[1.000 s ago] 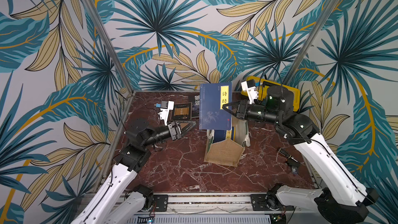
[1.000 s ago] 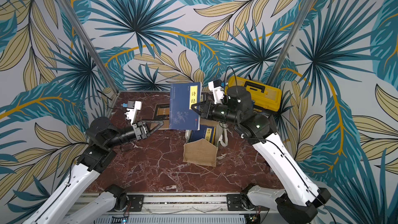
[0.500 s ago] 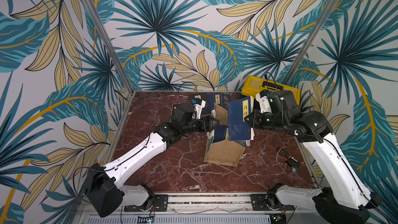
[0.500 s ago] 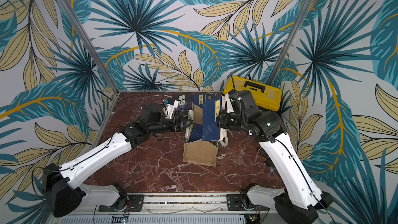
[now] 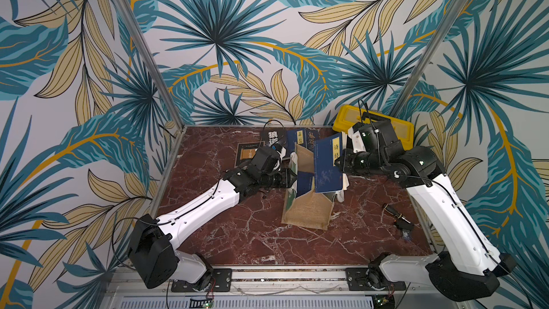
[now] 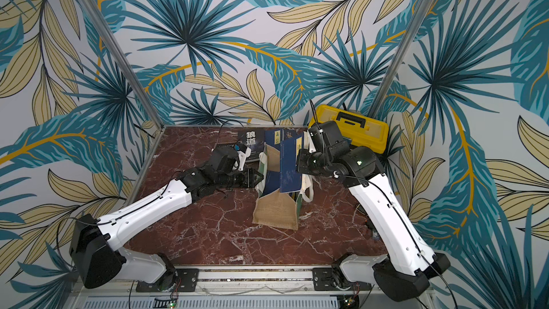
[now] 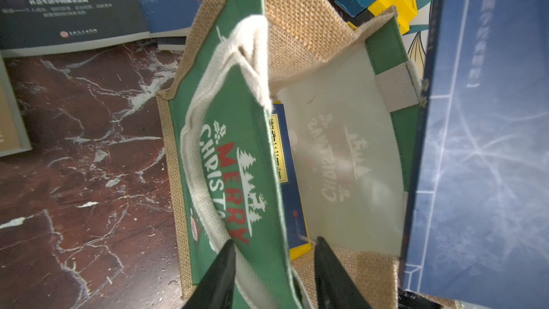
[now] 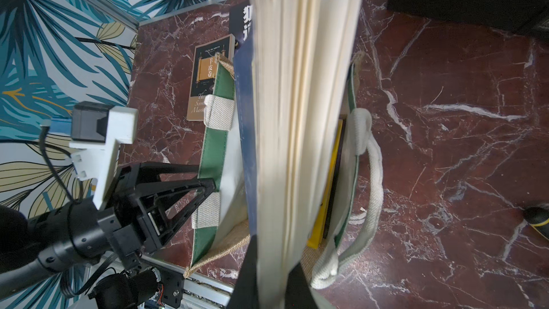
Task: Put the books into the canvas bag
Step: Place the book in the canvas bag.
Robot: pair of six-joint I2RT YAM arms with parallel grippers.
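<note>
The canvas bag (image 5: 307, 212) (image 6: 274, 211) stands open on the marble table, tan burlap with green side panels. My right gripper (image 5: 337, 163) (image 8: 271, 263) is shut on a navy book (image 5: 328, 164) (image 8: 297, 114), held upright above the bag's mouth. My left gripper (image 5: 292, 178) (image 7: 274, 251) straddles the bag's green side panel (image 7: 234, 132), one finger outside and one inside, still apart. A navy book with a yellow title strip (image 7: 280, 156) and a yellow one (image 8: 326, 188) lie inside. Three more books (image 5: 271, 139) (image 5: 300, 141) (image 5: 248, 154) lie flat behind the bag.
A yellow-and-black toolbox (image 5: 395, 126) (image 6: 356, 127) sits at the back right corner, close behind my right wrist. A small dark tool (image 5: 398, 218) lies near the right edge. One white bag handle (image 8: 371, 173) droops onto the table beside the bag.
The right gripper has brought the navy book lower, still above the bag's mouth. The left arm has reached across to the bag's side panel, and its jaws have narrowed.
</note>
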